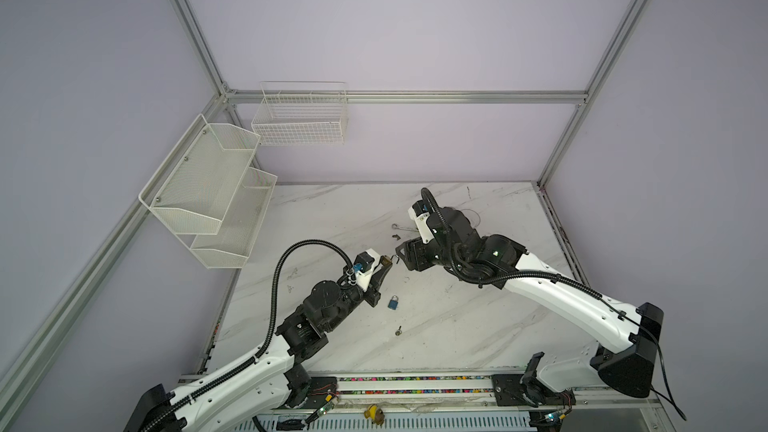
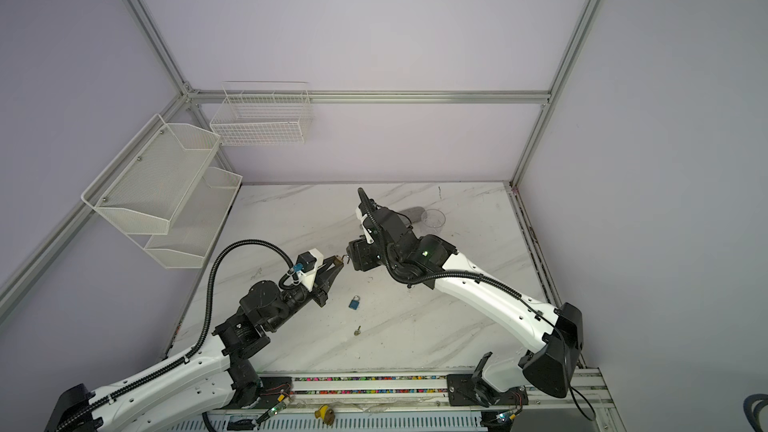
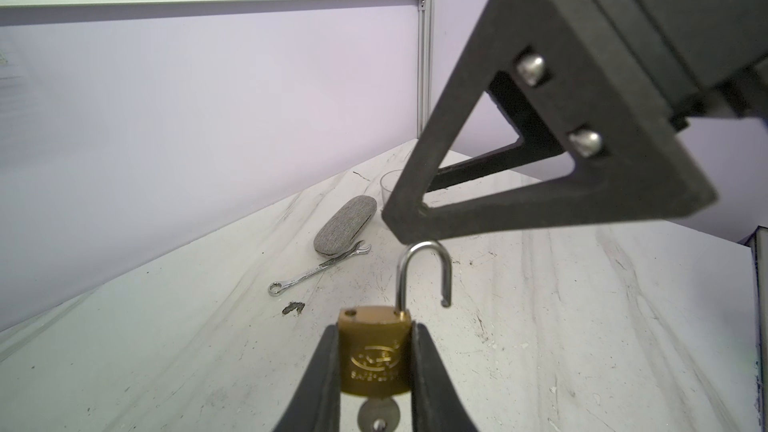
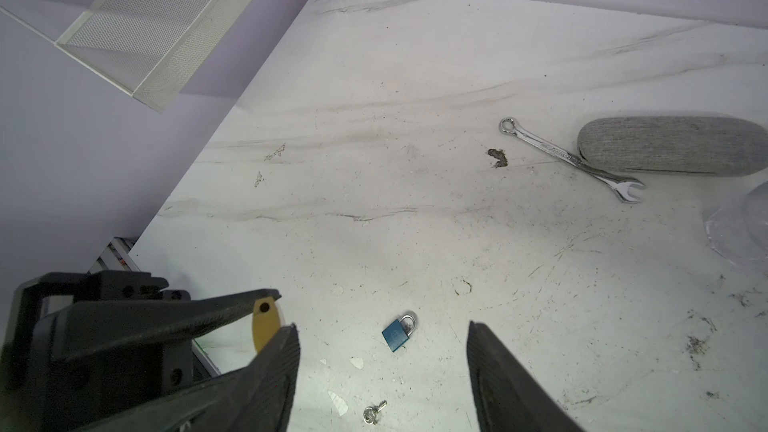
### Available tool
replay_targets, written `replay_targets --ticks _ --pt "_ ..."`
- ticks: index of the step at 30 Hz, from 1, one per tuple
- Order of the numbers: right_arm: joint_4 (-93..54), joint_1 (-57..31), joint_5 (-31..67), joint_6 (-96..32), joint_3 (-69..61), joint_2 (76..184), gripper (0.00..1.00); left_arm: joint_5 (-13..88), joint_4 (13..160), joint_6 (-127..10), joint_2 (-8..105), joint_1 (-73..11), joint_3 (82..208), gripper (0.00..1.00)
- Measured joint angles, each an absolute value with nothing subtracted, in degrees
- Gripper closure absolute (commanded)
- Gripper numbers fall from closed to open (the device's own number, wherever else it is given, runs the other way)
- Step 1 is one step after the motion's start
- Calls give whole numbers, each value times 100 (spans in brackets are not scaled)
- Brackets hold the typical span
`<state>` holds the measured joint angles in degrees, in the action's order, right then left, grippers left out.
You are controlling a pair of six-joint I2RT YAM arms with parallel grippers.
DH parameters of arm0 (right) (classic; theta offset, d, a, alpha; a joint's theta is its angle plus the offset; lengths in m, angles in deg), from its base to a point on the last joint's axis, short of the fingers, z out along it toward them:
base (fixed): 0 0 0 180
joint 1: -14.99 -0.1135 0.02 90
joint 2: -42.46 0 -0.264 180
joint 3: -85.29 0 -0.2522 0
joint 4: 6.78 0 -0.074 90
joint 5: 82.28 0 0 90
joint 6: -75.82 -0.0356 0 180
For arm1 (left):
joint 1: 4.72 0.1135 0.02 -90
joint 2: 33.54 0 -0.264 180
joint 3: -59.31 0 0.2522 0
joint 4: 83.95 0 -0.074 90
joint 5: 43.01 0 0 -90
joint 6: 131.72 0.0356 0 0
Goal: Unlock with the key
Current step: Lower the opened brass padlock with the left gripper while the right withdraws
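Left tool clenched on brass padlock, gripped by its two narrow sides, held up off the counter near mid-counter in both top views. Shackle is popped: one leg sits in the body, the other is free w/ a gap below it and the empty hole showing on top of the body. Key sits in the keyhole at the padlock's underside, btwn the left tool's fingers; only its round head shows.

Right tool released, jaws wide apart, nothing btwn them. It faces the left tool, tip to tip. In left wrist view one of its fingertips is right at the top of the shackle bend; touching or just clear, can't tell.

On the counter below the tools: blue padlock, shackle shut, lying flat; loose small key near it, toward the front edge, not touching. Both show in both top views too.

Farther back: combo wrench lying against a grey fabric glasses case, clear plastic cup just beside the case. Dark chip mark on the counter near the wrench's ring end.

Left wall: white mesh two-tier shelf. Back wall: white wire basket.
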<state>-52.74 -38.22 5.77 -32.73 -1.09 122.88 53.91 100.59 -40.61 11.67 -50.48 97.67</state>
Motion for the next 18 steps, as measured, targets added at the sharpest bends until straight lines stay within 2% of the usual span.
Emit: replay_targets --ticks 8,13,18 --pt "-5222 -3822 183 -3404 -553 11844 29 6103 9607 -4571 1132 -5048 9771 100" --pt "-4933 -3822 -116 -3697 -1189 11416 28 6851 8234 -5510 1194 -5048 9848 100" --pt "-4372 -3822 -5 -3994 -1998 11110 28 7338 6844 -6389 1535 -5048 10185 100"
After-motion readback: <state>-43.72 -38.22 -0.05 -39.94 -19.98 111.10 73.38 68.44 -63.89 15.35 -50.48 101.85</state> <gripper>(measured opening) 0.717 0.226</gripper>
